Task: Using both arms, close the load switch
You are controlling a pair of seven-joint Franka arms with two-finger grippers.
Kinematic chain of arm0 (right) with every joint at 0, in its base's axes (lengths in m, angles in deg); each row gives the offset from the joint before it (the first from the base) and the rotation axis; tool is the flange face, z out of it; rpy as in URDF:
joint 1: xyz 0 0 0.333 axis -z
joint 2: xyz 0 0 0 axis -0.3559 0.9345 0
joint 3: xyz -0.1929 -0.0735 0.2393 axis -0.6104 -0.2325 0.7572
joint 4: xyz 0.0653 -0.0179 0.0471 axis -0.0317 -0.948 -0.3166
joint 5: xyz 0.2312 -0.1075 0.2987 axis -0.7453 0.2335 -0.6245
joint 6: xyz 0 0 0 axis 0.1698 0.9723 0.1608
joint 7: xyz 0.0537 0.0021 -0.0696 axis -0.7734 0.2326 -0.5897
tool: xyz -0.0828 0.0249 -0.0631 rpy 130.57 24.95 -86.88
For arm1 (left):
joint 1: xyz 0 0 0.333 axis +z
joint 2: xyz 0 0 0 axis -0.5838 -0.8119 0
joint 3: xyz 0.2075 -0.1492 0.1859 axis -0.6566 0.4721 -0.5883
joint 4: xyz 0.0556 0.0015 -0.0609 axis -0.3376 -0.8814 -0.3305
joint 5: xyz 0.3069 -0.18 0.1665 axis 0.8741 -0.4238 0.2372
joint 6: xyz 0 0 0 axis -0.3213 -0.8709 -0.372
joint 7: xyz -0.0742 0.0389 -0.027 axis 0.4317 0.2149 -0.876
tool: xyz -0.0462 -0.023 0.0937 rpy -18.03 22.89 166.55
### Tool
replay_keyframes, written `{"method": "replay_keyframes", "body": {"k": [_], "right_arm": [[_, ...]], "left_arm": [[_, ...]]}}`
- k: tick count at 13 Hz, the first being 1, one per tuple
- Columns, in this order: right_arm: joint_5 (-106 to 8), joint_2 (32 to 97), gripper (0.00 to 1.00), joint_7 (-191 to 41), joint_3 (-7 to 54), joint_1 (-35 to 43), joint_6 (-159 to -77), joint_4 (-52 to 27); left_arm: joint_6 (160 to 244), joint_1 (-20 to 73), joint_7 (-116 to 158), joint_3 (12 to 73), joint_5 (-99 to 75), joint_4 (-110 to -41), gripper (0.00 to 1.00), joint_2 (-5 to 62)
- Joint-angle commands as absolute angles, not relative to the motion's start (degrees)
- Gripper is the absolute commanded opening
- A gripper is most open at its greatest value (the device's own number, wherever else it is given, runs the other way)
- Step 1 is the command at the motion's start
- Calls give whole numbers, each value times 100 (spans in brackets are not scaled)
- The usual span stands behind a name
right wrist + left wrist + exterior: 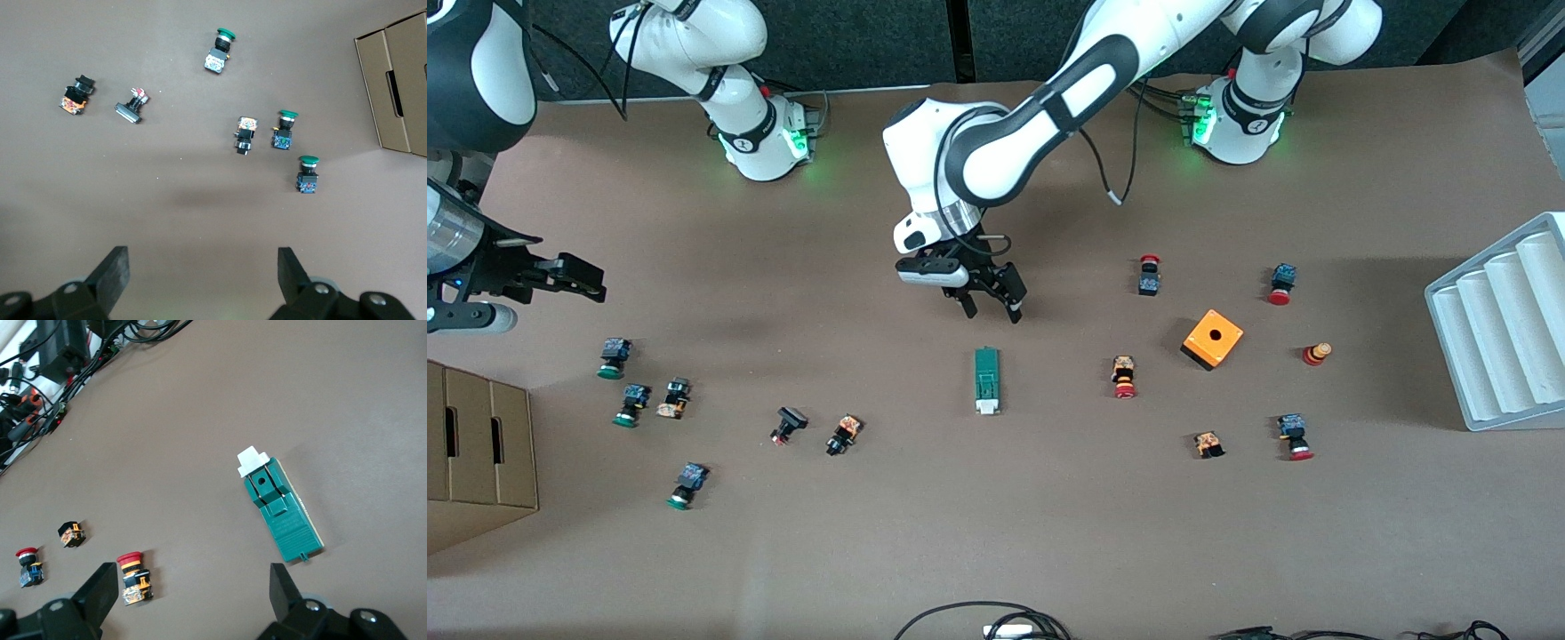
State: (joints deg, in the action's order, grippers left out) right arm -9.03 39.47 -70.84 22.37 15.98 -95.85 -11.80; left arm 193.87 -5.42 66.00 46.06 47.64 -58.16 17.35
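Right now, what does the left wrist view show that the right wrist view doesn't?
Only the left wrist view shows the load switch, lying flat with its white tab at one end, plus red buttons and cables at the table edge. Only the right wrist view shows the green buttons and the cardboard box. Both show brown table and an open gripper: the left gripper over table near the switch, the right gripper over bare table.

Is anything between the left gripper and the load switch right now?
Nothing visible. The left gripper, open, hangs well above the table beside the load switch, with only bare table between them. The right gripper waits open at the right arm's end.
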Motion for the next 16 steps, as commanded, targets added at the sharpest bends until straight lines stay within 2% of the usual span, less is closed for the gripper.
{"method": "replay_keyframes", "body": {"k": [1, 4, 7, 9, 16], "right_arm": [[-808, 4043, 100, -7149, 2240, 1611, -9591, -1030], [-817, 4043, 100, -7141, 2240, 1584, -9600, -1021], [-957, 4043, 100, -7141, 2240, 1602, -9600, -1021], [-966, 4043, 100, -7141, 2240, 1610, -9600, -1021], [-966, 4043, 100, -7132, 2240, 1602, -9600, -1021]], "left_arm": [[19308, -350, 5795, 4592, 4100, -5546, 100, 1942], [19290, 195, 4749, 4592, 3248, -5545, 100, 2415], [18695, 687, 3791, 4601, 2535, -5537, 100, 2890], [18587, 1047, 3315, 4592, 2034, -5537, 100, 3180], [17594, 2156, 2891, 4592, 1073, -5291, 100, 3735]]}}
